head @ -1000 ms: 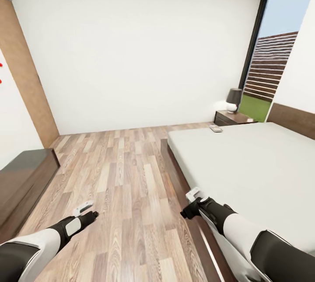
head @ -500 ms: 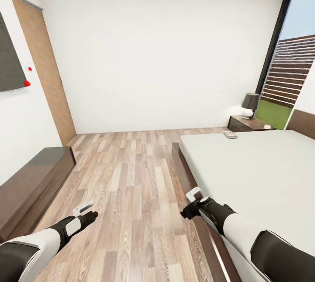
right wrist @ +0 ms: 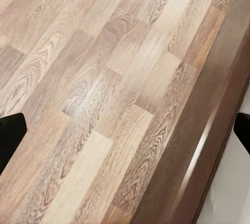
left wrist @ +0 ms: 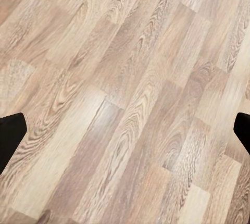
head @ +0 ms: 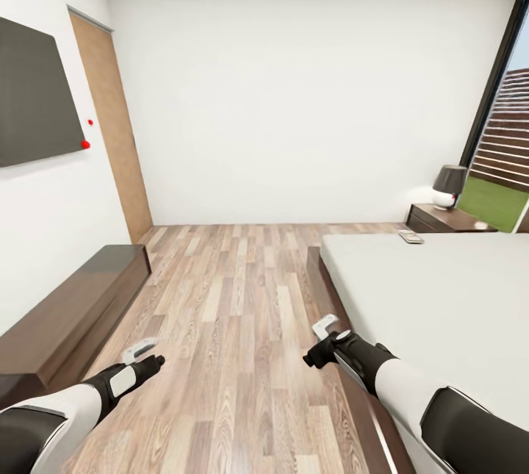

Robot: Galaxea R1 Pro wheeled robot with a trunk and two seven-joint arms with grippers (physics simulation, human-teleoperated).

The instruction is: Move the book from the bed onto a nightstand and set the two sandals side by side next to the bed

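The bed (head: pixel 441 297), off-white mattress on a dark frame, takes up the right of the head view. The book (head: pixel 411 237) lies as a small flat shape on the mattress's far edge. Just beyond it stands a dark nightstand (head: pixel 441 219). My left gripper (head: pixel 147 355) hovers open over the wood-plank floor (head: pixel 235 297), its dark fingertips (left wrist: pixel 10 138) wide apart in the left wrist view. My right gripper (head: pixel 317 342) is open beside the bed frame's edge (right wrist: pixel 208 146), fingertips (right wrist: pixel 10 133) spread. Both hold nothing. The sandals are out of view.
A long dark bench-like cabinet (head: pixel 66 312) runs along the left wall under a dark wall panel (head: pixel 37 92). A wooden door (head: pixel 114 128) stands at the far left corner. A lamp (head: pixel 448 187) sits on the nightstand by the tall window (head: pixel 507 143).
The camera has turned left: bed, nightstand and window slid to the right of the picture, and the wall panel and more of the door came into view. Both arms keep the same pose.
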